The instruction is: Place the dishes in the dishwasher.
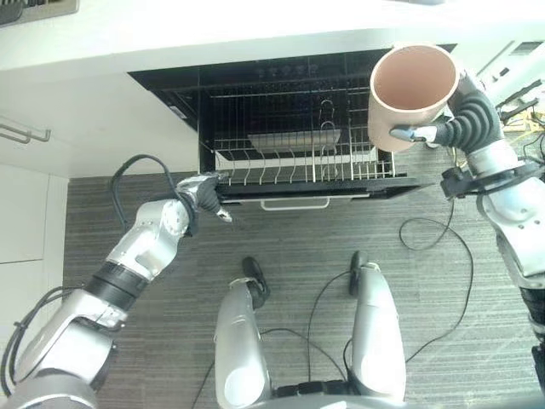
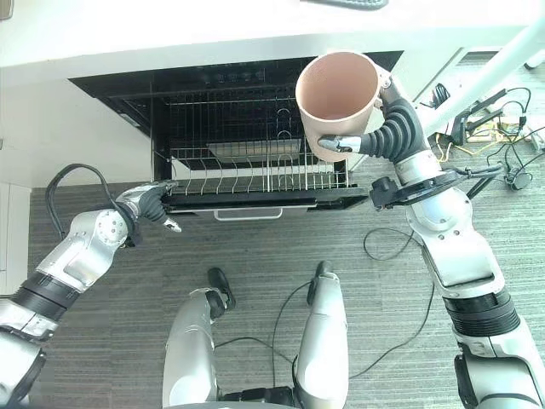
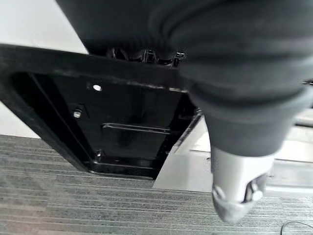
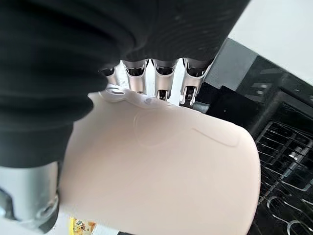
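Pale pink, a large cup is seen in the left eye view held high over the right end of the open dishwasher, its mouth turned up toward the camera. It is gripped by the right hand, whose fingers are wrapped round its wall, probably so it can be carried over the pulled-out wire rack. No dish yet lies in that rack. The white counter runs above the machine.

In the right eye view, the left hand is set at the left front corner of the rack, beside the white handle, apparently to steady or pull it; its fingers are spread open.

In the left wrist view, a dark panel of the dishwasher is shown from below, past the ribbed cover and one silver digit, above the grey striped floor.

In the right wrist view, silver fingers are pressed along the cup's smooth side, with rack wires visible beyond.
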